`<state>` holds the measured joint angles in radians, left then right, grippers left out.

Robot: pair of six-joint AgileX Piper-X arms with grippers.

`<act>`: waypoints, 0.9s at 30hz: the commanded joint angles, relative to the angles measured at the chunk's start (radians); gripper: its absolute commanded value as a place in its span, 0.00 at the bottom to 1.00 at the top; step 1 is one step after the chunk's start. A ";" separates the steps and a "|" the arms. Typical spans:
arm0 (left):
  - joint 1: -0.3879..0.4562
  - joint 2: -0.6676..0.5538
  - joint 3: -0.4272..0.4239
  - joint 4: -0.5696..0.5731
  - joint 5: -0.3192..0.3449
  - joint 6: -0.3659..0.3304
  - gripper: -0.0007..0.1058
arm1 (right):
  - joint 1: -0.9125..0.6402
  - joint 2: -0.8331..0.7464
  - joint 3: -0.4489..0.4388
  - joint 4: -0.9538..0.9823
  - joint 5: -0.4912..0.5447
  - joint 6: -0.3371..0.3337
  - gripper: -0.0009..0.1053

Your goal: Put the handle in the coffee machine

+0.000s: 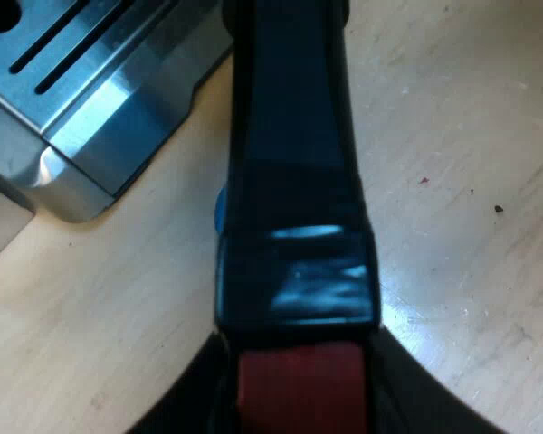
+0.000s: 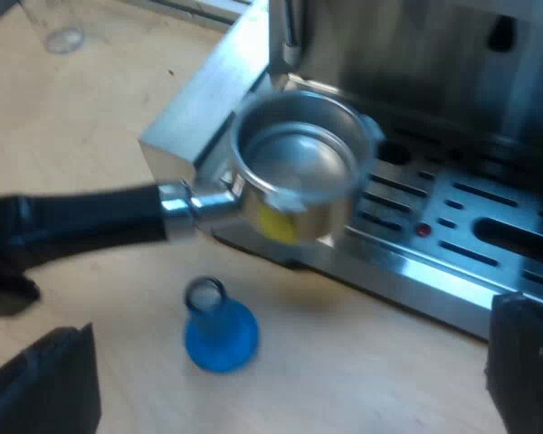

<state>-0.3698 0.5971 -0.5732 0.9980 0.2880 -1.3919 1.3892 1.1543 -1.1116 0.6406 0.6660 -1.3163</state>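
Note:
The metal holder point(image 2: 294, 172) hangs in the air with its round basket facing up, over the corner of the espresso machine's drip tray point(image 2: 452, 217). Its dark handle point(image 1: 294, 154) runs out from my left gripper point(image 1: 299, 391), which is shut on the handle at its red end point(image 1: 299, 384). In the right wrist view that same gripper point(image 2: 0, 258) grips the far end of the handle point(image 2: 90, 221). My right gripper point(image 2: 290, 330) is open wide above the table near the machine's front, with nothing between its black fingers point(image 2: 45, 380).
A blue tamper point(image 2: 219, 330) stands on the wooden table point(image 2: 81, 127) under the holder; a sliver of it point(image 1: 219, 208) peeks out beside the handle. A measuring glass point(image 2: 63, 34) stands farther off. The slotted drip tray's steel corner point(image 1: 90, 117) is close to the handle.

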 commanded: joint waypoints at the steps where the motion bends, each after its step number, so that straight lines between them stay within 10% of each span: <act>1: 0.001 -0.010 -0.018 -0.036 0.011 0.006 0.01 | 0.001 0.027 -0.011 -0.084 0.016 -0.003 0.83; 27: 0.083 -0.010 -0.015 -0.054 0.036 0.031 0.01 | 0.001 0.121 0.166 -0.510 0.146 -0.052 0.83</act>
<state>-0.2904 0.5971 -0.5732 0.9877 0.3024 -1.3660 1.3892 1.2782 -0.9428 0.1484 0.7986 -1.3529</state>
